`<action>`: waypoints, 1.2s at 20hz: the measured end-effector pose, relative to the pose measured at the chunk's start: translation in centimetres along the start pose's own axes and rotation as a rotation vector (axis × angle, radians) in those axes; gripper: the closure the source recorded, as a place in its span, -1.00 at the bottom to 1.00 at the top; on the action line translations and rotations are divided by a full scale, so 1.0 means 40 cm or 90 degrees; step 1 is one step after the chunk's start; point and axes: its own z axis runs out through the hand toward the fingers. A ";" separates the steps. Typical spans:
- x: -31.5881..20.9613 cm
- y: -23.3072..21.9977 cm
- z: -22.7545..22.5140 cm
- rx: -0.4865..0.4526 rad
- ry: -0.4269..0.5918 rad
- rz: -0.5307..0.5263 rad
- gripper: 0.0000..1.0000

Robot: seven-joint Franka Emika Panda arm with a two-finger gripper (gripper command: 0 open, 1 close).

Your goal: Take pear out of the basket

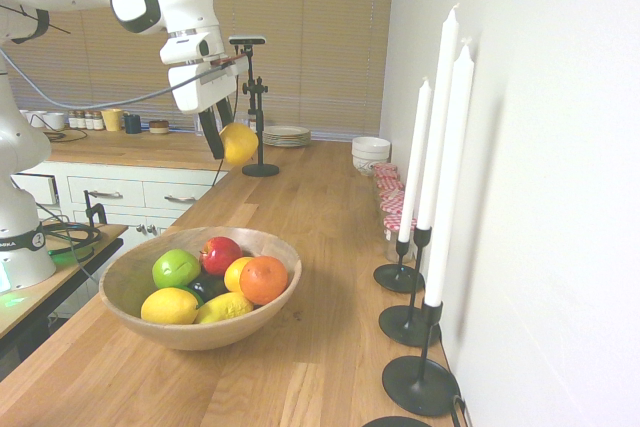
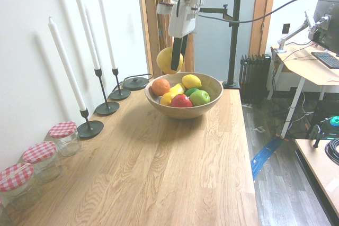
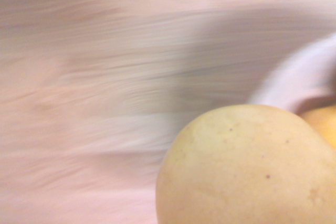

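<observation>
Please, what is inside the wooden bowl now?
The bowl holds a green apple, red apple, orange, lemons and more; its bottom is covered by fruit.

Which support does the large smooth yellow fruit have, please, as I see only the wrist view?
Observer: The black fingers grip that large yellow fruit, the pear, in mid-air.
Operator: Thank you. What lies in the round light-brown wooden bowl, beyond the bit of orange I see?
Observer: A shiny red fruit is among its contents.
Operator: And does anything tall stand on the counter?
Observer: Yes, white candles in black holders, along the wall.
</observation>
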 end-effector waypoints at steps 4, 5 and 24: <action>-0.166 -0.117 0.058 -0.013 -0.008 -0.038 1.00; -0.192 -0.138 0.086 -0.019 -0.009 -0.044 1.00; -0.150 -0.140 0.574 -0.109 -0.039 0.020 -1.00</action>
